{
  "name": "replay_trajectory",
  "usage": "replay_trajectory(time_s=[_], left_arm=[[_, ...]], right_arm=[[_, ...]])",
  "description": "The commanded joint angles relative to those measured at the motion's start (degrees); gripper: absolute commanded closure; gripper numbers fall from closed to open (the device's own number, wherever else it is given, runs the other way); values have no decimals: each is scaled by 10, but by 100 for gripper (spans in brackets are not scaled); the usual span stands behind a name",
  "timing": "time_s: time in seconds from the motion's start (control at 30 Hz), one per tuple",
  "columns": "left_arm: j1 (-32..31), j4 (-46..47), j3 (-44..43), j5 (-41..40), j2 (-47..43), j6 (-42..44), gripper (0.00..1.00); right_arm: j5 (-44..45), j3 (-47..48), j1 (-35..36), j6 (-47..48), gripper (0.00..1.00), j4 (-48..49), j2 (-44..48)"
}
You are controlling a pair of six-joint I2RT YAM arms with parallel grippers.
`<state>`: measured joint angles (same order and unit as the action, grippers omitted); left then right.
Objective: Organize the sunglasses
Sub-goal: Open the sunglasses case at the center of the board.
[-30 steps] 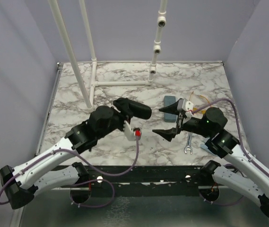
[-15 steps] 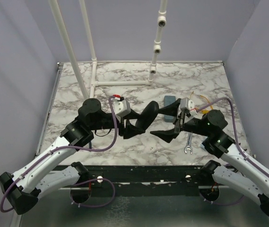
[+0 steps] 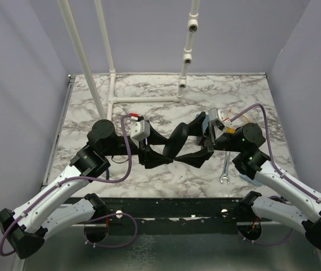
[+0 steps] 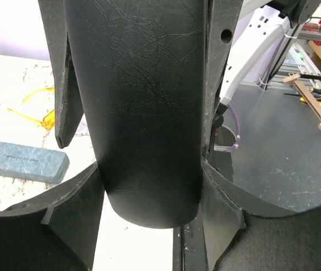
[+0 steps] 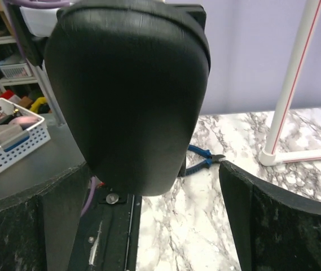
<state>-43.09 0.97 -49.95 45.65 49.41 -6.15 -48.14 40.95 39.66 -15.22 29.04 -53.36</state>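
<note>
while left gripper point(image 3: 163, 151) holds case point(image 3: 180, 137), extended rightward

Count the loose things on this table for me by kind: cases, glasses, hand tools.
Cases: 2 (black oval case, blue-grey case)
Sunglasses in view: 1 (yellow-orange pair)
Hand tools: 2 (wrench, blue-handled pliers)
Total: 5

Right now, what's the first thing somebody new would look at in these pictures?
The big black case stands out first. It is lifted above the middle of the marble table, clamped in the left end effector, with the right end effector wide open at its other end. On the table beyond lie a blue-grey case and yellow-orange sunglasses.
</note>
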Motion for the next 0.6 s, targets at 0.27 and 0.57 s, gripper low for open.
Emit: replay_trajectory(time_s=[0.27, 0.57], left_arm=[[0, -9, -4, -18, 0, 38, 100], [0, -35, -13, -40, 3, 55, 100]], right_arm=[[-10, 42, 0, -27, 9, 5, -16], [-8, 58, 0, -27, 29, -24, -36]])
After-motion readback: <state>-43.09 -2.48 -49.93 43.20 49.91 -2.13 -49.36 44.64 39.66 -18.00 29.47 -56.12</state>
